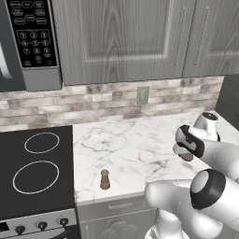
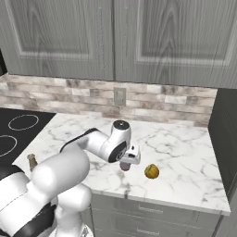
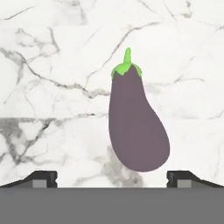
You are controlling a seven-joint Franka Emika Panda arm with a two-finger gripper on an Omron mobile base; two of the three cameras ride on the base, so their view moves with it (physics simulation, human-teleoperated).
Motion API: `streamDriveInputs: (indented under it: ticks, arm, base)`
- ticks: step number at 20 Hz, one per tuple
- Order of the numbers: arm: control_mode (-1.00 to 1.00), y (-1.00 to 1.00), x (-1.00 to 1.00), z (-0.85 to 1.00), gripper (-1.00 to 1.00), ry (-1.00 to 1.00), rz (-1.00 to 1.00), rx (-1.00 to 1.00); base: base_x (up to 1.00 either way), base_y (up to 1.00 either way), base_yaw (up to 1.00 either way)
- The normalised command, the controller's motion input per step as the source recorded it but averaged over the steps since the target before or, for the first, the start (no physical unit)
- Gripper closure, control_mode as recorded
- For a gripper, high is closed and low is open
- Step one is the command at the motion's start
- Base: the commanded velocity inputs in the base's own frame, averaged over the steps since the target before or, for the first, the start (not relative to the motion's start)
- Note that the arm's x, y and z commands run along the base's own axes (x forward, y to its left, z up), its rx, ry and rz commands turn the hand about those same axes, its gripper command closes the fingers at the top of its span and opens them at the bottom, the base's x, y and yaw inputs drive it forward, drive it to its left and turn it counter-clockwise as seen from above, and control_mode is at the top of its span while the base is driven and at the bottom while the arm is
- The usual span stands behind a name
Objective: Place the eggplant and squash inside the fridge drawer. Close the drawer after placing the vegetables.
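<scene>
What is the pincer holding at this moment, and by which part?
Nothing. The pincer is open above the eggplant, which lies on the marble counter, its fingertips apart on either side.

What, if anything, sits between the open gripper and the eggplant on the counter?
Nothing visible. In the hand view the eggplant lies on bare marble counter just beyond the open gripper, whose fingertips stand wide apart on either side.

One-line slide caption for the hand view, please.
Open gripper above the eggplant lying on the marble counter, fingers apart on either side.
</scene>
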Motion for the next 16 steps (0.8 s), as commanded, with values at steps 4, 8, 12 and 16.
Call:
streamDriveInputs:
  ticks: [4,8,12,16]
  arm:
    - [-1.00,-0.08,0.31,-0.06,-1.00,0.00,0.00,0.00]
    - [-1.00,-0.13,0.34,0.00,-1.00,0.00,0.00,0.00]
    - [-1.00,-0.13,0.41,0.00,-1.00,0.00,0.00,0.00]
    - [-1.00,-0.14,0.33,-0.07,-1.00,0.00,0.00,0.00]
  base:
    - [0.00,0.00,0.00]
    - [0.00,0.00,0.00]
    - [0.00,0.00,0.00]
    - [0.00,0.00,0.00]
